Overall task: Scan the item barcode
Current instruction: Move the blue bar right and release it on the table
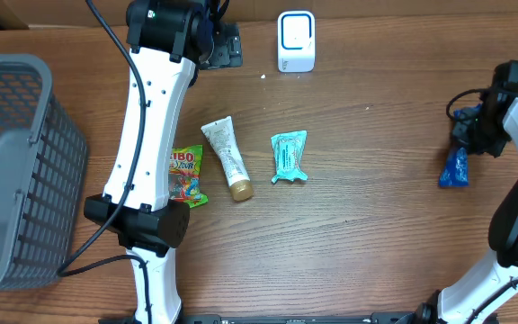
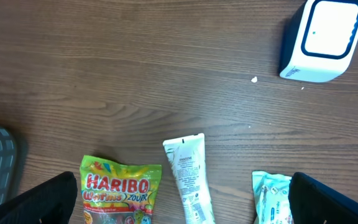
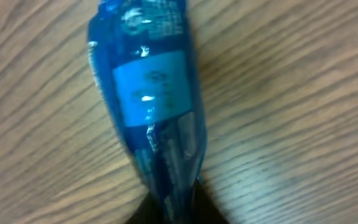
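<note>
R gripper (image 1: 465, 138) is at the table's (image 1: 376, 234) right side, over the middle of the blue packet (image 1: 454, 168). In the wrist cam the packet lies against the wood, lighter blue label up, its middle running in btwn the dark fingers (image 3: 211, 211). The view is blurred, so can't tell if the jaws pinch it or stand just off it.

L gripper (image 1: 226, 47) is at the far side, jaws wide w/ nothing in them. Its fingers (image 2: 42, 202) show at the wrist cam's bottom corners.

The white scanner (image 1: 296, 40) stands just right of it, well apart from the blue packet.

Mid-table, in a row: Haribo bag (image 1: 185, 175), tube (image 1: 227, 158) w/ brown cap toward the near edge, teal packet (image 1: 289, 157). Grey basket (image 1: 48, 153) at the left edge.
</note>
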Robot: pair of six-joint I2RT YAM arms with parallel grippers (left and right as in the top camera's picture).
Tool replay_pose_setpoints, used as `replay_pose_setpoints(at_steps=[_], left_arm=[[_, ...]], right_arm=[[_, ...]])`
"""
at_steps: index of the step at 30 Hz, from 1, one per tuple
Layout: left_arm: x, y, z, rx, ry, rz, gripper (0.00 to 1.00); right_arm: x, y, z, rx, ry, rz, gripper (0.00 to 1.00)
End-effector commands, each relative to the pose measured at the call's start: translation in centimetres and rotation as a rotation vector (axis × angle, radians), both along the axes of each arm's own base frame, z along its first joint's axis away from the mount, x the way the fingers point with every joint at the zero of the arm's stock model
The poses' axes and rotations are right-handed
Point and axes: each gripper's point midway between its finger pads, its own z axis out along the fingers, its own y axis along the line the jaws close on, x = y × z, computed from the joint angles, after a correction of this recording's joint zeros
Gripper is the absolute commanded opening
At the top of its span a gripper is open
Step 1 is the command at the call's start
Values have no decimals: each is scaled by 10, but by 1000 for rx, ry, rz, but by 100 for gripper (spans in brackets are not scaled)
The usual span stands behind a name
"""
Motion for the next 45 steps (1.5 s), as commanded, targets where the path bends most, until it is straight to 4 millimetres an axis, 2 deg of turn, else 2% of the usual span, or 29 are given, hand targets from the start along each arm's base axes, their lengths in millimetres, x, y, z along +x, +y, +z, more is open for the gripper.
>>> replay_pose_setpoints(at_steps=[1, 2, 3, 6, 9, 12, 15, 16, 18, 19, 20, 21, 22, 24, 27, 29, 31, 37, 40, 45], left_arm=[[0, 1, 3, 12, -10, -7, 100], [0, 1, 3, 12, -10, -7, 100], [0, 1, 3, 12, -10, -7, 100], [0, 1, 3, 12, -10, -7, 100], [0, 1, 3, 12, -9, -7, 100], [0, 1, 3, 12, -10, -7, 100], [0, 1, 3, 12, -10, -7, 100], [0, 1, 3, 12, -10, -7, 100], [0, 1, 3, 12, -10, -7, 100], [0, 1, 3, 12, -10, -7, 100], [0, 1, 3, 12, -10, -7, 100], [0, 1, 3, 12, -10, -7, 100], [0, 1, 3, 12, -10, -7, 100], [0, 1, 3, 12, -10, -7, 100], [0, 1, 3, 12, -10, -7, 100], [0, 1, 3, 12, -10, -7, 100], [0, 1, 3, 12, -9, -6, 100], [0, 1, 3, 12, -9, -6, 100], [0, 1, 3, 12, -10, -6, 100], [0, 1, 3, 12, -10, -6, 100]], right_arm=[[9, 10, 6, 35, -43, 5, 100], [10, 12, 7, 49, -48, 8, 100], [15, 23, 10, 111, -72, 22, 100], [26, 64, 27, 352, -145, 72, 100], [37, 105, 59, 616, -244, 147, 100], [41, 138, 83, 790, -315, 235, 100], [42, 143, 76, 745, -287, 235, 100], [42, 132, 63, 653, -232, 152, 100], [40, 114, 48, 543, -173, 41, 100], [38, 108, 44, 505, -155, 13, 100], [38, 112, 45, 521, -158, 21, 100], [40, 117, 49, 545, -171, 43, 100], [44, 136, 59, 613, -216, 136, 99], [47, 152, 64, 637, -238, 196, 98], [45, 188, 60, 609, -212, 284, 94], [43, 199, 51, 528, -180, 306, 92], [43, 192, 28, 294, -122, 230, 92], [46, 180, -6, 146, -77, 203, 90], [32, 152, -23, 62, 13, 124, 90], [9, 95, -26, -3, 103, -43, 90]])
